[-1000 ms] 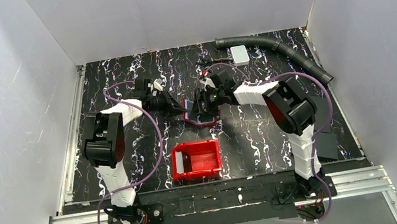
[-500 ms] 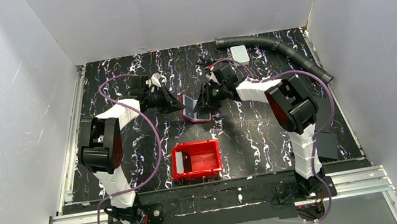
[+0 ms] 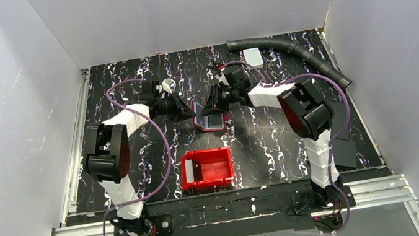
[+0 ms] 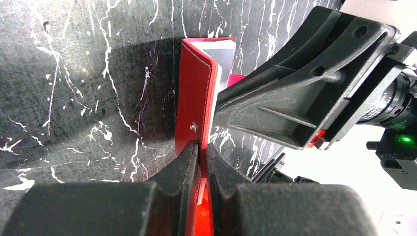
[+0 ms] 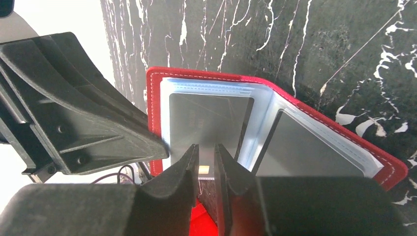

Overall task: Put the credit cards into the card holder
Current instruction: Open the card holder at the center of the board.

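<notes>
The dark red card holder stands open on the table between my two grippers. My left gripper is shut on its left cover, beside the snap button. In the right wrist view its clear sleeves show one grey credit card with a gold chip in the left pocket and another credit card in the right pocket. My right gripper hovers at the left card's lower edge. Its jaws stand a narrow slit apart, and the card lies flat behind them, not between them.
A bright red bin with something pale at its left end sits near the front. A white block and a corrugated hose lie at the back right. Black sheets lie at the right front.
My right gripper's jaws have closed from wide to a narrow slit and it has moved slightly away from the bases. The left gripper keeps its hold; the card holder shifted a little.
</notes>
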Available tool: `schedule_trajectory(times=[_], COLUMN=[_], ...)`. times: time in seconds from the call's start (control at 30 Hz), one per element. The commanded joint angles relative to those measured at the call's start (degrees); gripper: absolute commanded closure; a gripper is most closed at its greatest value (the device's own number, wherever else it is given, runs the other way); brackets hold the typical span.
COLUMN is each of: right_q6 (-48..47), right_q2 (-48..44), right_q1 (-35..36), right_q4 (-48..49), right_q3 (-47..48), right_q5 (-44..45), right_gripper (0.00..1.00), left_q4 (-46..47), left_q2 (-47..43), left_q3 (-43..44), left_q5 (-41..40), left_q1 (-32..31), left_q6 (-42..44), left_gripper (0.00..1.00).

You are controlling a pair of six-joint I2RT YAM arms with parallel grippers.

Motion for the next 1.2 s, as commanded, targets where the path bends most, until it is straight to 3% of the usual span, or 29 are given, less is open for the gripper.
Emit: schedule_trajectory(times=[0.0, 0.27, 0.4, 0.5, 0.87, 1.17], right_q6=[0.46, 3.11, 9.04, 12.07, 12.46, 12.75], right_q2=[0.99, 3.7, 5.36, 5.78, 6.07, 6.01], right_q1=[-0.11, -0.11, -0.2, -0.24, -1.25, -1.25], right_q4=[2.73, 7.71, 16.44, 20.74, 22.22, 22.93], right_q3=[1.13, -0.76, -3.71, -5.85, -7.89, -7.98], right_q5=[-1.48, -2.7, -5.01, -5.73, -5.9, -6.31], right_gripper=[0.74, 0.65, 0.64, 0.64, 0.66, 0.67], left_q4=[-1.98, -1.99, -1.65, -0.76, 2.03, -0.02], left_q2=[-1.26, -0.75, -0.09, -0.02, -0.37, 0.4], left_q3=[2.2, 2.7, 3.14, 2.91, 1.65, 1.82], left_q5=[-0.02, 0.61, 1.59, 2.09, 2.86, 1.12], left_q1=[-0.22, -0.47, -0.78, -1.03, -1.63, -1.76], left_q6=[1.67, 1.56, 1.31, 0.45, -1.32, -1.07], left_gripper=[1.0, 1.0, 0.99, 0.95, 0.8, 0.87])
